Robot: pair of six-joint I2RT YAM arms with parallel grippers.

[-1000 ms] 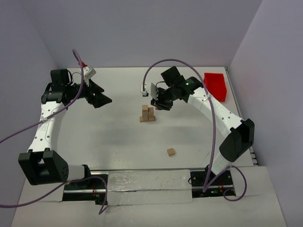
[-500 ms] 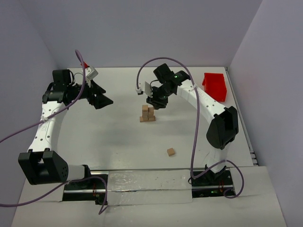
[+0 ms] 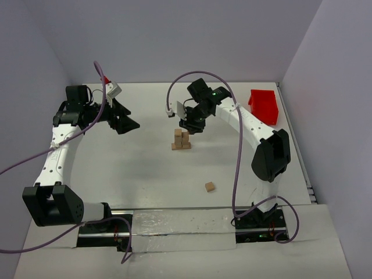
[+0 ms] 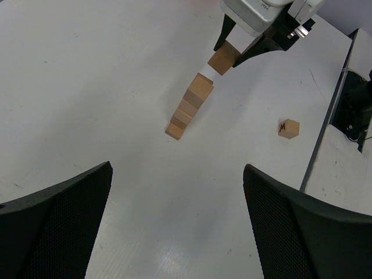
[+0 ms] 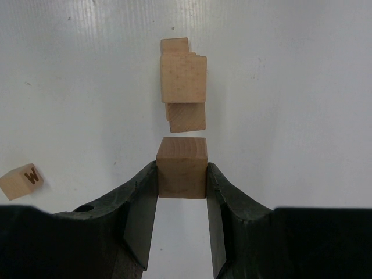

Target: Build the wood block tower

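right jaws: closed on one block, gripped by two opposite faces. the tower lies straight ahead of these jaws, its top just beyond and below the held block, not touching. tower axis: upright. coming move, by judgement: advance slightly, then lower. the right arm is nearer; left jaws stand open, well apart. a spare block on the tabletop carries one letter, "w" or "m" depending on view.

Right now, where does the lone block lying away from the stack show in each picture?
Top external: lone block lower centre, below-right of the tower.
Left wrist: lone block right of middle.
Right wrist: lone block at left edge.
Shared landmark: the tower.
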